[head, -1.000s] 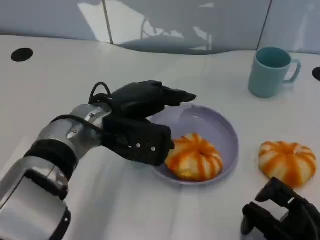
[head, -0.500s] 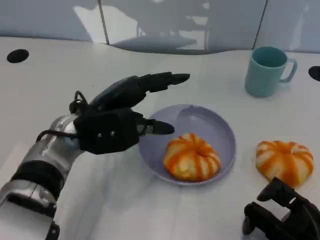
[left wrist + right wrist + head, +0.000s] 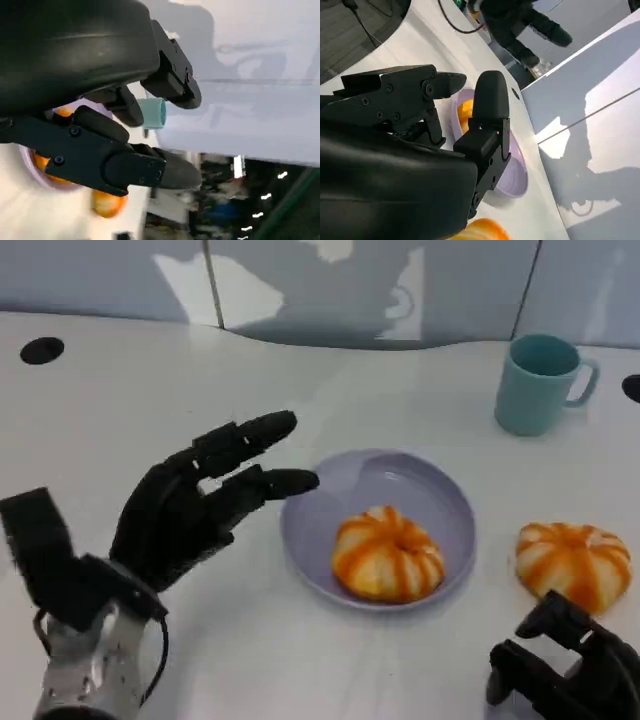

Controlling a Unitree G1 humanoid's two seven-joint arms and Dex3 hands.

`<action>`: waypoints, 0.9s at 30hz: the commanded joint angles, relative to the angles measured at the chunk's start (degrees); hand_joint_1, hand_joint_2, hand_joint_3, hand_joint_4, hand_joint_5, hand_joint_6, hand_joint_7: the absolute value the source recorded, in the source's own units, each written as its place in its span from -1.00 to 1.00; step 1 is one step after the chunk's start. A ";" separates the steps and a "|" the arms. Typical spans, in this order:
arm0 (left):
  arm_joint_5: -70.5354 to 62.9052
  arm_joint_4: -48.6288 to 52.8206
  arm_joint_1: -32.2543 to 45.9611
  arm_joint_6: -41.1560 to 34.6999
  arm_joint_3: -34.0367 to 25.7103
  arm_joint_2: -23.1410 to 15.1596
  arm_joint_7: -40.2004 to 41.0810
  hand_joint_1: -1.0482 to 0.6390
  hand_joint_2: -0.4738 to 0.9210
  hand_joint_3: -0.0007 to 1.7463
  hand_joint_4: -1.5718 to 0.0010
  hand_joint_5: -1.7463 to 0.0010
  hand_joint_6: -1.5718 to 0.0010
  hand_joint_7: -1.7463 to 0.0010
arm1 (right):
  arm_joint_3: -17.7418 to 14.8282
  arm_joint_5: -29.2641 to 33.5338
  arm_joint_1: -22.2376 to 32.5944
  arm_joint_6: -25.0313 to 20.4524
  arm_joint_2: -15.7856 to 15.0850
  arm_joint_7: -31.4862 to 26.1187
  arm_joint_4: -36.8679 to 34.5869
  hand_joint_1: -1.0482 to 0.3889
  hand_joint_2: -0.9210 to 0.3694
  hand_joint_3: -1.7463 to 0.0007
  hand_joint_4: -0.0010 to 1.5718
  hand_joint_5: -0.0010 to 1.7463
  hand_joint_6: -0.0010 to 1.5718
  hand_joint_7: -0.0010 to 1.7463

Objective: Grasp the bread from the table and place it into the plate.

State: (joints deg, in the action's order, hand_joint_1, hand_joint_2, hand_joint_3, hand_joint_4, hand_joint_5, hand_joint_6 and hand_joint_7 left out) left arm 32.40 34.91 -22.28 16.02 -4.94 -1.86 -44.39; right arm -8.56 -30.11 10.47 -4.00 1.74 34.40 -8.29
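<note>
Head view: my left robot hand (image 3: pixel 190 510) hovers spread, holding nothing, beside the plate (image 3: pixel 440 500), where one bread (image 3: pixel 388 554) sits; another bread (image 3: pixel 574 562) lies on the worktop (image 3: pixel 300 370) near my right robot hand (image 3: pixel 565 670), its fingers loosely curled around nothing. Left wrist view: no legible writing.

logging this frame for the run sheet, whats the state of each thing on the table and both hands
bread in the plate: lying in the plate, nothing touching it
second bread: on the table right of the plate, not held
plate: upright on the table, holding one bread
cup: upright on the table behind the plate, handle to the right
left hand: open, fingers spread, left of the plate, holding nothing
right hand: low by the near edge, holding nothing, fingers partly curled
</note>
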 commanded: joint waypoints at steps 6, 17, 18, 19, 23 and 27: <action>11.07 -19.37 13.30 -20.82 -6.38 3.16 6.88 -0.45 1.00 -0.46 0.41 -0.95 0.52 -0.61 | -0.53 -0.40 0.13 0.79 -0.77 1.05 -0.29 -0.42 -1.00 0.79 -0.03 0.84 -0.17 0.61; 10.03 -25.50 20.93 -25.18 -7.94 4.26 11.88 -0.39 1.00 -0.42 0.03 -1.00 0.34 -1.00 | -0.35 -0.03 0.76 1.20 -0.67 0.51 0.46 -0.43 -1.00 0.81 -0.04 0.82 -0.18 0.61; 9.77 -25.45 21.25 -25.09 -8.00 4.19 11.75 -0.37 1.00 -0.43 0.01 -1.00 0.32 -1.00 | -0.36 -0.06 0.79 1.16 -0.69 0.48 0.52 -0.44 -1.00 0.81 -0.04 0.82 -0.18 0.61; 9.15 -25.26 21.80 -24.67 -8.04 4.27 12.01 -0.37 1.00 -0.44 0.01 -1.00 0.31 -1.00 | -0.44 -0.15 0.80 1.09 -0.75 0.49 0.49 -0.44 -1.00 0.81 -0.04 0.82 -0.18 0.61; 7.22 -24.18 22.63 -24.06 -8.38 4.40 12.71 -0.35 1.00 -0.52 -0.04 -1.00 0.27 -1.00 | -0.56 0.05 0.90 0.94 -0.94 0.07 0.67 -0.43 -1.00 0.82 -0.04 0.83 -0.20 0.61; 7.79 -21.07 21.30 -24.54 -9.76 4.02 11.22 -0.33 1.00 -0.55 -0.09 -1.00 0.26 -1.00 | -0.74 -0.06 0.62 1.38 -0.91 0.31 0.15 -0.44 -1.00 0.81 -0.05 0.83 -0.21 0.60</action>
State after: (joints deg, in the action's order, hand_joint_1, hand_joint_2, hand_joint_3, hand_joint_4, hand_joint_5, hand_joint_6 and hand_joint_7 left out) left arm 39.94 12.13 0.07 -8.81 -13.42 2.99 -32.46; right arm -8.51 -29.94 11.06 -3.19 1.70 34.77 -8.48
